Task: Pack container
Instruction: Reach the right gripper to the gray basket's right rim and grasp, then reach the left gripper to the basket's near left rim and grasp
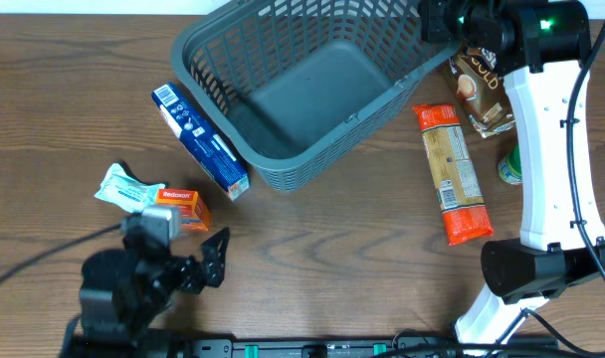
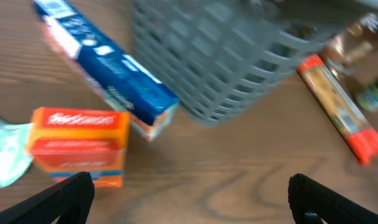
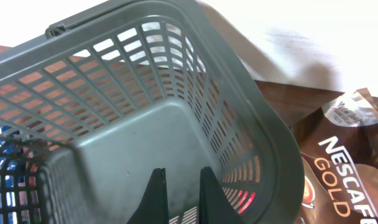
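Wooden table [image 1: 382,249], far centre: grey slotted container [image 1: 312,89]. Right gripper [image 3: 181,174]: over container's right corner, fingers drawn together. Left gripper [image 2: 192,199]: near front edge, fingers spread wide. Blue box [image 1: 198,139]: beside container's left wall. Orange Redoxon box [image 2: 77,146]: just ahead of left gripper.

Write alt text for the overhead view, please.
An empty dark grey basket sits far-centre on the table, a blue box beside its left wall. An orange box and pale packet lie near the left arm; a long orange-ended packet and coffee pouch lie right.
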Motion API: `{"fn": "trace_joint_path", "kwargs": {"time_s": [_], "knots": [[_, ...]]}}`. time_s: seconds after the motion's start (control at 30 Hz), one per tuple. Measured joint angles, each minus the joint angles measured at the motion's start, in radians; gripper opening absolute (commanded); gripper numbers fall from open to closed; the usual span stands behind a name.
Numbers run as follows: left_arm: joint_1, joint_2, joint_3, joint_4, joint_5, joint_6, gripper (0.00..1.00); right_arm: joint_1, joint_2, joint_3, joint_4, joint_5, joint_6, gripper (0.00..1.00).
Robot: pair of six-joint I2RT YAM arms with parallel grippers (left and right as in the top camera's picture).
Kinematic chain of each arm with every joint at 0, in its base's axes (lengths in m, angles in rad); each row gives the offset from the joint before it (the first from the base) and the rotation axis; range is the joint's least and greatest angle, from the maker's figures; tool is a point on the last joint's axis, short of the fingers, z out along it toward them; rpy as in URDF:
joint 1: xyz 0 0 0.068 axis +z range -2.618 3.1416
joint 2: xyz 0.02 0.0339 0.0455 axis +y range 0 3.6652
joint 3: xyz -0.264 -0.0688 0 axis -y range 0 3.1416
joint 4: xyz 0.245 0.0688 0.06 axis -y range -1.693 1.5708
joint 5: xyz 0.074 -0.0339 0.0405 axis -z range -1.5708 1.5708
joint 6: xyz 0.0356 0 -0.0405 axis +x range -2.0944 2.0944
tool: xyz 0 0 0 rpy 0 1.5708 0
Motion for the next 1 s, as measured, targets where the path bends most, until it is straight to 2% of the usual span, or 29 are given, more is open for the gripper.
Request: {"fn": "trace_joint_path", "kwargs": {"time_s": [0.23, 0.47, 0.7, 1.0], "knots": [[-0.151, 0.238, 0.048, 0.095, 0.008, 0.018, 0.99, 0.000, 0.002, 0.000, 0.003, -0.005, 0.000, 0.01], [-0.178, 0.394, 0.048, 0.167, 0.038, 0.018, 0.98, 0.000, 0.062, 0.009, -0.024, -0.005, -0.003, 0.01], [-0.180, 0.455, 0.049, 0.271, 0.116, 0.018, 0.99, 0.000, 0.183, 0.011, -0.095, 0.043, -0.023, 0.01], [-0.274, 0.455, 0.049, 0.341, 0.124, 0.018, 0.99, 0.000, 0.190, 0.012, -0.171, 0.098, -0.045, 0.01]]}}
